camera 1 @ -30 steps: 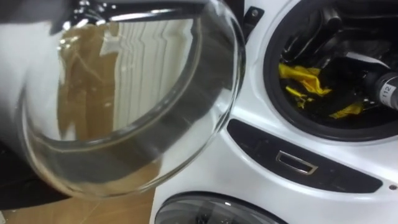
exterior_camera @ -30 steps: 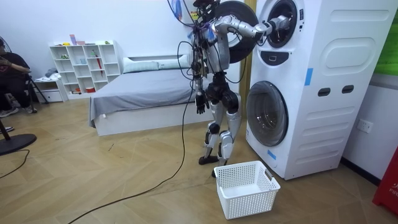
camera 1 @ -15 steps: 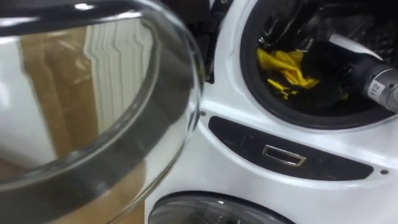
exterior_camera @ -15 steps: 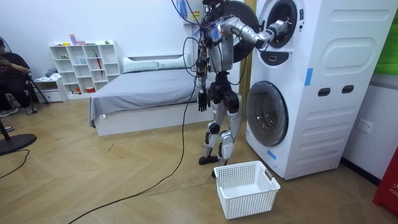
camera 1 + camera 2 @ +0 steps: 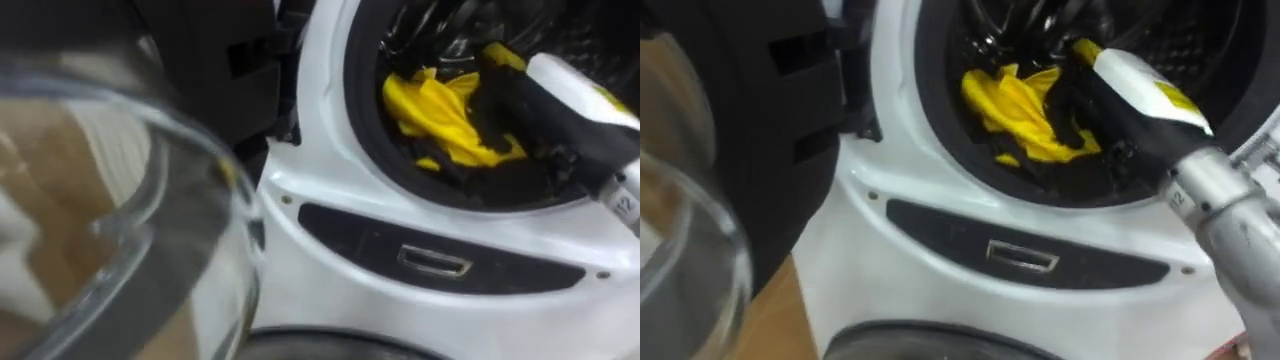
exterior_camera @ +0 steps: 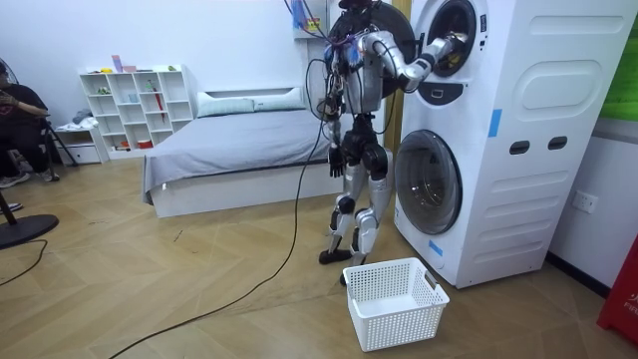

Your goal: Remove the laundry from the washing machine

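Beside the bed (image 6: 229,140), the right hand (image 5: 497,105) is reaching into the washing machine (image 6: 518,150) drum, its grip unreadable, yellow clothes (image 5: 440,110) lying just to its left, none in the basket (image 6: 396,299) yet, left hand (image 6: 337,160) hanging.

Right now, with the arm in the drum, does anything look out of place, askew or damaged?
Nothing stands out. The glass door is swung open, the yellow garment lies crumpled inside the upper drum with the right hand beside it, and the white basket stands upright on the floor. The left hand hangs at the robot's side.
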Controlling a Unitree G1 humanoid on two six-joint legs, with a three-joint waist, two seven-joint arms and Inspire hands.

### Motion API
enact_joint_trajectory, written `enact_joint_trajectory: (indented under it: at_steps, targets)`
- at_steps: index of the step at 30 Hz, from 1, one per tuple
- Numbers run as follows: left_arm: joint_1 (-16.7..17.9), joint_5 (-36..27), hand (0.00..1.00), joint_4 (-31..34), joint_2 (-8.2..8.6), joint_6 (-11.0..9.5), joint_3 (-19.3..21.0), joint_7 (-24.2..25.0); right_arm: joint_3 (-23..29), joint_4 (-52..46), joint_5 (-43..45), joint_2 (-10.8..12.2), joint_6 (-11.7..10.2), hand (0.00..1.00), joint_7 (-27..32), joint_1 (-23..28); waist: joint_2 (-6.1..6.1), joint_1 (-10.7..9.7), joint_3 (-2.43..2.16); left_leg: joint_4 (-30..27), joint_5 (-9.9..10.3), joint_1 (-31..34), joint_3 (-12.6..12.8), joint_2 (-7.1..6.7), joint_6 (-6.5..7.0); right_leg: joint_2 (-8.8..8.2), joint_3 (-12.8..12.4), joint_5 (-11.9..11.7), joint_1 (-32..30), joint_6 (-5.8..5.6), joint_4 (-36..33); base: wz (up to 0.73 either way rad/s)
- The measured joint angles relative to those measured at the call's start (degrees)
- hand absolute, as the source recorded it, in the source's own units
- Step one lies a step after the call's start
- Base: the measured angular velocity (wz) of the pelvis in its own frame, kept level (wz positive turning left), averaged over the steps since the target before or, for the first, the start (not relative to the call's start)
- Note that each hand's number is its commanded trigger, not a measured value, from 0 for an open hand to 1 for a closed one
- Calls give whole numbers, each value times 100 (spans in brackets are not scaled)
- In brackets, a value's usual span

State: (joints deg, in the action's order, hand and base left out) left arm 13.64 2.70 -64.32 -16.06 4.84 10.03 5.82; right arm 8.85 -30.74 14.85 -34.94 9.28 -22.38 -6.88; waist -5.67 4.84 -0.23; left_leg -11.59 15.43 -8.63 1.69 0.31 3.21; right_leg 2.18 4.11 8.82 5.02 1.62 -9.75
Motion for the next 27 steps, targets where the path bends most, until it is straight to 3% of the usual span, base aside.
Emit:
enact_joint_trajectory:
  at_steps: [5, 7, 10, 20, 21, 23, 24, 25, 26, 27]
  targets:
    - [185, 49, 0, -64, 39, -36, 285, -15, 254, -412, -665, 114, -276, 100, 0, 368, 32, -219, 6, 27, 0, -33, 154, 26, 0, 12, -216, 0, -13, 0, 18, -26]
    - [253, 60, 0, -118, 60, -97, 328, -24, 262, -453, -809, 135, -545, 100, -27, 411, 35, -412, 9, 31, 0, -54, 159, 34, 0, 24, -252, 0, -6, 0, 14, -18]
    - [244, 62, 0, -144, 124, -221, 328, -51, 387, -469, -915, 142, -797, 100, -18, 583, 44, -502, 3, 32, 0, -76, 352, 47, 0, 40, -417, 0, -9, 0, 8, -1]
    - [395, 24, 0, -137, 156, -283, 447, -81, 808, -667, -1904, 143, -1174, 100, 48, 1139, 142, -625, -45, -9, -1, -222, 457, 83, -2, 82, -591, -10, -5, 16, -173, -6]
    - [393, 24, 0, -123, 161, -287, 456, -81, 808, -668, -1904, 146, -1174, 100, 48, 1156, 171, -625, -30, -64, -3, -249, 450, 108, -5, 101, -596, -9, -60, 15, -351, -4]
    - [396, 32, 0, -110, 164, -290, 483, -81, 833, -700, -1904, 162, -1183, 100, 50, 1239, 231, -625, -42, -36, -3, -320, 378, 157, -7, 258, -629, 147, -295, -28, -598, -8]
    - [385, 41, 0, -94, 140, -348, 590, -82, 859, -816, -1908, 183, -1186, 100, 56, 1252, 185, -575, -36, -22, 11, -298, 376, 139, -32, 413, -811, -17, -492, 55, -132, -21]
    - [397, 77, 0, -138, 169, -395, 701, -116, 869, -882, -1960, 168, -1238, 100, 56, 1292, 199, -620, -30, -31, 78, -298, 378, 166, -137, 464, -690, -398, -678, 176, 33, -15]
    - [417, 80, 0, -157, 202, -395, 720, -134, 871, -891, -1976, 183, -1269, 100, 56, 1349, 239, -660, -63, -28, 102, -295, 406, 219, -188, 485, -675, -463, -639, 217, 10, 22]
    - [427, 77, 0, -171, 229, -397, 723, -138, 870, -936, -1986, 192, -1312, 100, 56, 1403, 239, -764, -43, -59, 109, -282, 486, 261, -255, 479, -721, -474, -564, 231, 6, 47]
